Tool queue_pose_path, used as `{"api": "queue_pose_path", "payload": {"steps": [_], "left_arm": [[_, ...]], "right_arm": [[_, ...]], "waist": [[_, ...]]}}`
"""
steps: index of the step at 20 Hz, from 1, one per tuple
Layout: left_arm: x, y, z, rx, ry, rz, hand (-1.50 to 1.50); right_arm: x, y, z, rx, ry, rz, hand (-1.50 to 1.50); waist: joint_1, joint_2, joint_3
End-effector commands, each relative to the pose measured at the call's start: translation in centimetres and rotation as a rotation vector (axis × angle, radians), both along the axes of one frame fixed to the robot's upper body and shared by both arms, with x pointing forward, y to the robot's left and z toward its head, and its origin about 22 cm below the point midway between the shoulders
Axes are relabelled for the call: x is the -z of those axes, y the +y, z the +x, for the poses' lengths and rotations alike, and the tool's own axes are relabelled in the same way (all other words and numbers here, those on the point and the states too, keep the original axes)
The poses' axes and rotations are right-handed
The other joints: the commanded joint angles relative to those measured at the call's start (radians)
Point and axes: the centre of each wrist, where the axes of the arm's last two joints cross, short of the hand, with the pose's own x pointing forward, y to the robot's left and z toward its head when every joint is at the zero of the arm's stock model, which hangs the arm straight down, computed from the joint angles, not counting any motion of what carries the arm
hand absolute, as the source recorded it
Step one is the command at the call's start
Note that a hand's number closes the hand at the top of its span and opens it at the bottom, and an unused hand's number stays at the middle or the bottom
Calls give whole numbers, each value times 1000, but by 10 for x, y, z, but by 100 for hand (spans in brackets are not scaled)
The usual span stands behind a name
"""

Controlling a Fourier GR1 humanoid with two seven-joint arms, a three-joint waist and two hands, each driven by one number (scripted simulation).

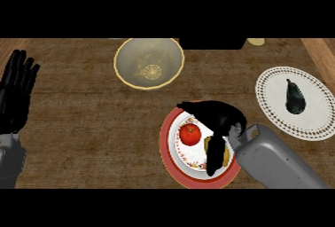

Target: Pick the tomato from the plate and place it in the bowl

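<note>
A red tomato lies on the white, red-rimmed plate at lower centre. My right hand hovers over the plate just right of the tomato, fingers curled down, thumb reaching along the plate; a yellow item lies between them and the tomato rests apart from the fingers. A yellow glass bowl stands at the back, left of centre, with nothing in it. My left hand rests open at the far left edge, fingers up.
A white doily-rimmed plate at the right carries a dark eggplant. A black object and a small yellow thing sit at the back edge. Wooden counter spans between bowl and plates.
</note>
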Motion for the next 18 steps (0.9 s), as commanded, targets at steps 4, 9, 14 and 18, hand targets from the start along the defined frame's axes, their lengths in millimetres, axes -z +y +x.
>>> {"api": "queue_pose_path", "payload": {"steps": [4,9,14,18], "left_arm": [[13,-5,-3,-2,-15,2,0],[3,-2,7,7,-11,13,0],[-20,-4,8,-15,-15,3,0],[-2,-1,-8,-17,-20,6,0]], "right_arm": [[35,-6,-1,-22,-15,34,-150],[42,-9,26,-45,-22,63,-150],[70,2,9,-40,1,14,-150],[72,8,11,-53,10,2,-150]], "waist": [[-1,0,0],[0,1,0],[0,0,0],[1,-1,0]]}}
